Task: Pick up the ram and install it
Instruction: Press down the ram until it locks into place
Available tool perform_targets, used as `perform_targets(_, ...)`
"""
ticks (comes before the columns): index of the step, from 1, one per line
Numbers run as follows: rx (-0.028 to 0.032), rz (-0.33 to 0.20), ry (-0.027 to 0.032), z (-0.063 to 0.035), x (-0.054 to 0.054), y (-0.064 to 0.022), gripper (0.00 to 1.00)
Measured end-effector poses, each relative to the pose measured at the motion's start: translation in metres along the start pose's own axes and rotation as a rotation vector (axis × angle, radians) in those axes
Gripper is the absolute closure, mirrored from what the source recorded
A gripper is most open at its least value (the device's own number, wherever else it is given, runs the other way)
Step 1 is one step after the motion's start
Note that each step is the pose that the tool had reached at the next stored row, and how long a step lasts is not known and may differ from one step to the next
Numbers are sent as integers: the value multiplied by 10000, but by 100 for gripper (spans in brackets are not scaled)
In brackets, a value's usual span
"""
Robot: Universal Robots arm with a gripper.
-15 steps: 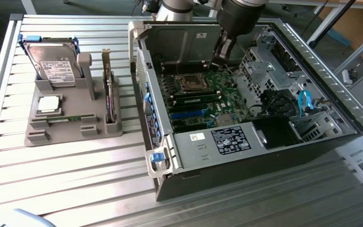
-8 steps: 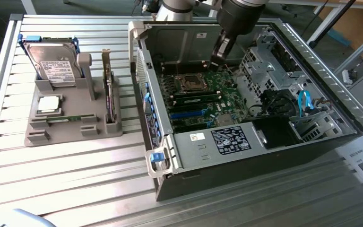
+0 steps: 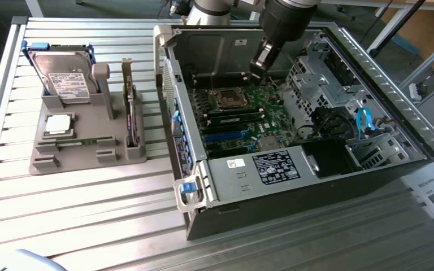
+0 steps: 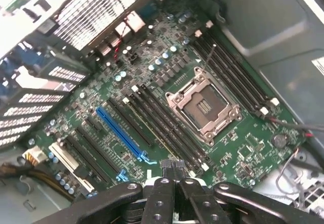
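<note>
Hovering inside the computer case point(image 3: 330, 169), I am keeping my end effector point(image 4: 172, 167) closed and seemingly empty above the motherboard point(image 4: 167, 102). One ram point(image 3: 77, 142) is lying in the gray holder point(image 3: 66, 161) on the tabletop point(image 3: 89, 214): light, stiff, fragile, best pinched by its long edges.

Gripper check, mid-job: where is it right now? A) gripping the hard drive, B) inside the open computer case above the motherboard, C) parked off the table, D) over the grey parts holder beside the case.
B: in the exterior view the gripper hangs inside the open computer case, and the wrist view looks onto the motherboard and its empty CPU socket.
</note>
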State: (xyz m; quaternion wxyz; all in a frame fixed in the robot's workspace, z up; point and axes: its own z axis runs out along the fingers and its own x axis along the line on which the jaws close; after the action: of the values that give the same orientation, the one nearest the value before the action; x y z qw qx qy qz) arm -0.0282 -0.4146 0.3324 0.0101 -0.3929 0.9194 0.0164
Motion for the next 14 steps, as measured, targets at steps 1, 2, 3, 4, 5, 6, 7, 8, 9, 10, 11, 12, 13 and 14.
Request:
perform_targets(1, 5, 157, -4, 0, 0, 0, 90)
perform_targets(2, 9, 294, -7, 0, 0, 0, 90)
perform_targets(3, 14, 437, -10, 0, 0, 0, 90)
perform_targets(4, 18, 584, -13, 0, 0, 0, 90)
perform_targets(5, 23, 723, -16, 0, 0, 0, 90)
perform_targets(6, 28, 880, -19, 0, 0, 0, 90)
perform_targets(7, 32, 1013, -23, 0, 0, 0, 90)
perform_targets(8, 37, 1157, -25, 0, 0, 0, 90)
perform_targets(9, 42, 1307, -29, 0, 0, 0, 90)
perform_targets(10, 46, 1450, -31, 0, 0, 0, 90)
perform_targets(11, 50, 1592, -35, 0, 0, 0, 90)
perform_targets(12, 55, 1739, -38, 0, 0, 0, 90)
perform_targets(13, 60, 1883, -41, 0, 0, 0, 90)
perform_targets(14, 65, 2033, -44, 0, 0, 0, 90)
